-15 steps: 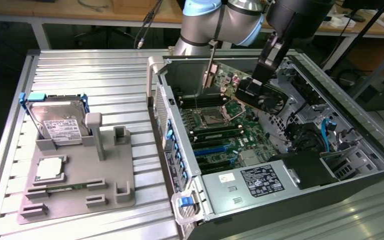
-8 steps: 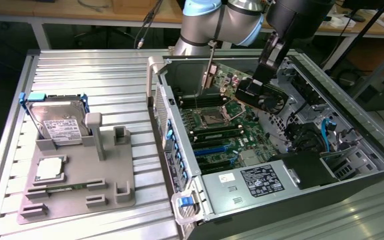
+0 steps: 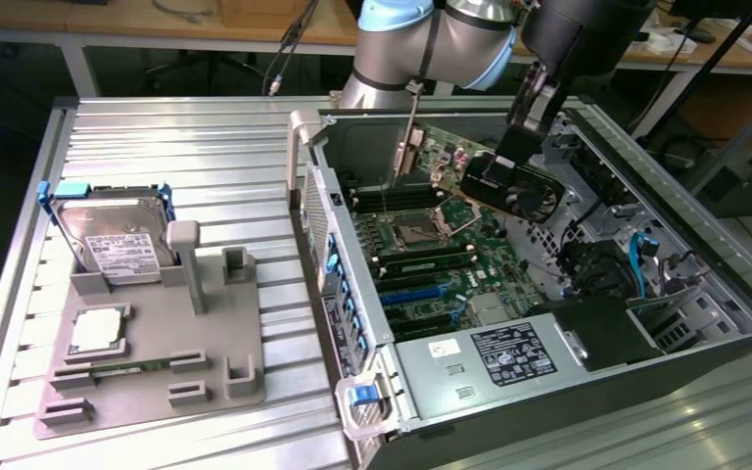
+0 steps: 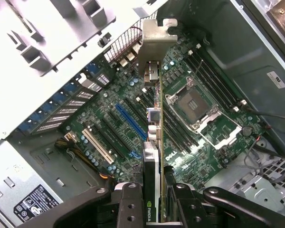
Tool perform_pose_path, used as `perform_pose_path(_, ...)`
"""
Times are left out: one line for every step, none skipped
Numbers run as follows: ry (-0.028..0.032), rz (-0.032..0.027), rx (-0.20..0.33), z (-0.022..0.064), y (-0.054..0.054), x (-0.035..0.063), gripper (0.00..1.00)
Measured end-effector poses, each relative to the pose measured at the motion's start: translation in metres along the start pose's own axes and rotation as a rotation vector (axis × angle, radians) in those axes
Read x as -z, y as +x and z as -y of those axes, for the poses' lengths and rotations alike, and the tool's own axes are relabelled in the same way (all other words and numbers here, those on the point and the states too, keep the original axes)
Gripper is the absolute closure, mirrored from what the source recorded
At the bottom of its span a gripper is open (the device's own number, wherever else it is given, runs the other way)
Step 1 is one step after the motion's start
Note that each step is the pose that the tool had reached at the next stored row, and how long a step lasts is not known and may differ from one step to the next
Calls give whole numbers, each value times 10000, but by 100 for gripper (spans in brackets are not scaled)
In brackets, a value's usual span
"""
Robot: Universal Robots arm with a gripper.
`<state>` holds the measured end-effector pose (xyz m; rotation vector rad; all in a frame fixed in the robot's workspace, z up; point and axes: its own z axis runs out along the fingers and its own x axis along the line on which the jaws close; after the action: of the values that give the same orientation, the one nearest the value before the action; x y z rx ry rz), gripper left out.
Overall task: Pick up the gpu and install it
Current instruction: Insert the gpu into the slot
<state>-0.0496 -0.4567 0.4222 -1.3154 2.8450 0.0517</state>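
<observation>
The gpu [image 3: 513, 186] hangs tilted inside the open computer case [image 3: 689, 294], above the green motherboard [image 3: 409, 259]. Its black cooler faces the exterior camera and its silver end bracket [image 3: 409, 147] points toward the back of the case. My gripper [image 3: 517, 147] comes down from above and is shut on the card's upper edge. In the wrist view the gpu [image 4: 154, 156] runs edge-on from my gripper [image 4: 154, 202] out to the bracket [image 4: 154, 42]. It hovers over the motherboard [image 4: 109, 104], beside the blue slot [image 4: 130, 126] and not touching it.
A grey holder tray [image 3: 154, 362] lies on the slatted table at the exterior view's left, carrying a silver hard drive [image 3: 115, 240] and a narrow RAM stick [image 3: 121, 370]. The CPU socket [image 4: 190, 104], case walls, cables and the power supply [image 3: 507, 357] crowd the case interior.
</observation>
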Motion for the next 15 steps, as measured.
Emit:
perform_pose_path(-1,-1,41,0,0,0,73)
perform_pose_path(-2,-2,90,0,0,0,73)
perform_pose_path(-3,-3,130,0,0,0,73)
perform_pose_path(-4,-5,176,0,0,0,73)
perform_pose_path(-4,-6,221,0,0,0,73)
perform_pose_path(-5,-7,257,0,0,0,73)
perform_pose_path(-6,-8,297,0,0,0,73)
perform_pose_path(-7,-9,340,0,0,0,73)
perform_pose_path(-8,-10,380,0,0,0,73)
perform_pose_path(-9,-12,422,0,0,0,73)
perform_pose_path(-9,-13,464,0,0,0,73)
perform_pose_path(-10,-14,504,0,0,0,73)
perform_pose_path(-11,-15,545,0,0,0,73)
perform_pose_path(-12,-16,587,0,0,0,73)
perform_pose_path(-13,-17,631,0,0,0,73)
